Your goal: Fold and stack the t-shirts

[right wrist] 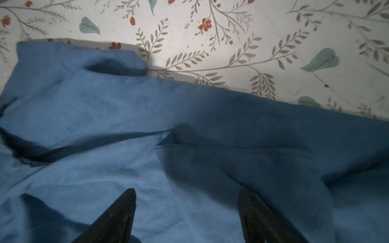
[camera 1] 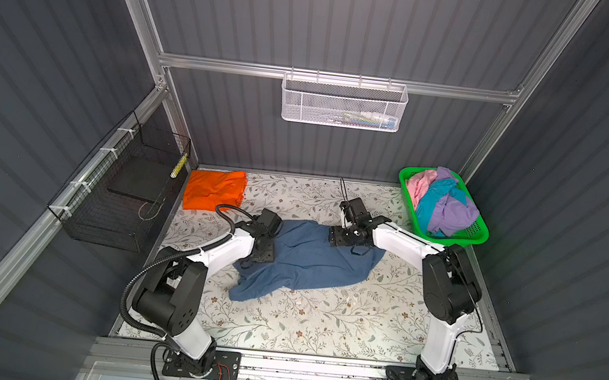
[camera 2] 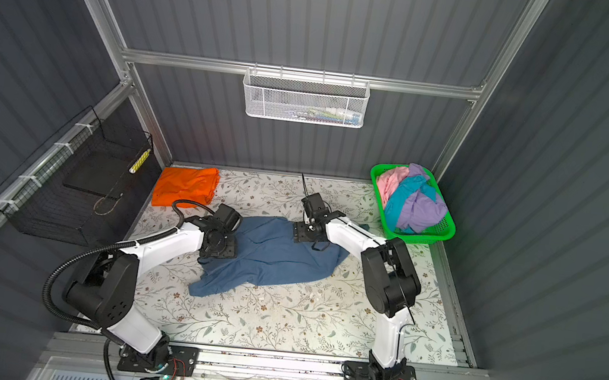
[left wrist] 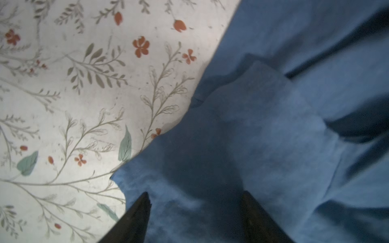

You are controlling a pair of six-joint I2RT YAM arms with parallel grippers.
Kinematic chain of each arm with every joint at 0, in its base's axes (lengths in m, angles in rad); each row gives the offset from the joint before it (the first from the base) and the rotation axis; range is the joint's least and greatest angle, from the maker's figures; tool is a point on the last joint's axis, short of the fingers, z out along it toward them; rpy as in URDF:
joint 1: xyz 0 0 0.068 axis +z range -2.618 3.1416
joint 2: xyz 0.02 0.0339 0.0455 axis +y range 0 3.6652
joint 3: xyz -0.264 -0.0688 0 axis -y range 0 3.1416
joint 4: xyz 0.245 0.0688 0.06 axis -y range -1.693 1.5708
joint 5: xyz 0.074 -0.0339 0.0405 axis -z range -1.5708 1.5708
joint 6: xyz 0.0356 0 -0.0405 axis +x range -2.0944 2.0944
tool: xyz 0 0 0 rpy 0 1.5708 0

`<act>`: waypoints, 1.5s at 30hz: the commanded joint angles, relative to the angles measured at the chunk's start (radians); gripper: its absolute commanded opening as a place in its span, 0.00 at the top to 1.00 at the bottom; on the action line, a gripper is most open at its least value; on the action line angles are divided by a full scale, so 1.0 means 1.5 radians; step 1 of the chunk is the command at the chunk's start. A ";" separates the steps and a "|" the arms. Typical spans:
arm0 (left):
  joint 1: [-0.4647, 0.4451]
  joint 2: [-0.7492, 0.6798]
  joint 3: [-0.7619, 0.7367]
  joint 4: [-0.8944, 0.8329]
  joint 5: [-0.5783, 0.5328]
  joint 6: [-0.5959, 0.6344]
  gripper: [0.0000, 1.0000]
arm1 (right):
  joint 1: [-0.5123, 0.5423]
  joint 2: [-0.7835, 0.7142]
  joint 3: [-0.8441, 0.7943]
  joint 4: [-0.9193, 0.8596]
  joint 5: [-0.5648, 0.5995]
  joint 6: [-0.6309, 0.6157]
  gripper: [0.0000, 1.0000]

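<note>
The left gripper [left wrist: 195,197] stands with jaws apart over the blue shirt [left wrist: 263,126], close to its edge on the flowered table [left wrist: 63,117]. The right gripper [right wrist: 186,193], jaws likewise apart, hangs over the same shirt. Beyond the left gripper lies a folded orange shirt [camera 1: 214,189]. Beyond the right gripper, a heap of shirts [camera 1: 445,211], pink, turquoise and lilac, fills a green basket [camera 1: 461,238].

Bright, even light from overhead on the floral tabletop [camera 1: 299,327] in both top views, a sharp picture, the grey walls [camera 1: 33,90] dimmer. The wrist views are soft and smeared. A bright patch glows on the tabletop, the dark blue t-shirt [right wrist: 94,168] goes murky, and a heavy shadow sits on it ahead of the left gripper [left wrist: 195,193]. Folds blur at the edges.
</note>
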 commanded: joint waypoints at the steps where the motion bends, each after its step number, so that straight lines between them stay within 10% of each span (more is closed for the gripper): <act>1: 0.003 0.026 -0.025 0.024 0.042 -0.011 0.36 | 0.007 0.029 0.030 -0.007 0.003 -0.025 0.24; 5: 0.003 0.037 -0.027 0.035 0.052 -0.006 0.46 | 0.012 0.058 0.055 -0.002 0.014 -0.035 0.43; 9: 0.006 0.047 -0.012 0.029 0.050 0.010 0.96 | 0.011 0.073 0.068 0.027 0.019 -0.042 0.84; 11: 0.008 0.048 0.007 0.009 0.031 0.022 1.00 | 0.012 0.064 0.073 0.027 0.024 -0.049 1.00; 24: 0.010 -0.071 0.171 -0.129 -0.094 0.095 1.00 | 0.001 -0.204 -0.039 0.027 0.122 -0.043 1.00; 32: 0.010 -0.154 0.028 -0.126 -0.022 0.040 1.00 | 0.007 -0.388 -0.237 0.010 0.108 0.050 1.00; 36: 0.009 -0.186 -0.096 -0.091 0.072 -0.016 0.48 | 0.015 -0.451 -0.372 0.034 0.064 0.121 1.00; 45: 0.009 -0.233 -0.002 -0.161 0.046 -0.015 0.22 | 0.032 -0.486 -0.469 0.012 0.063 0.135 1.00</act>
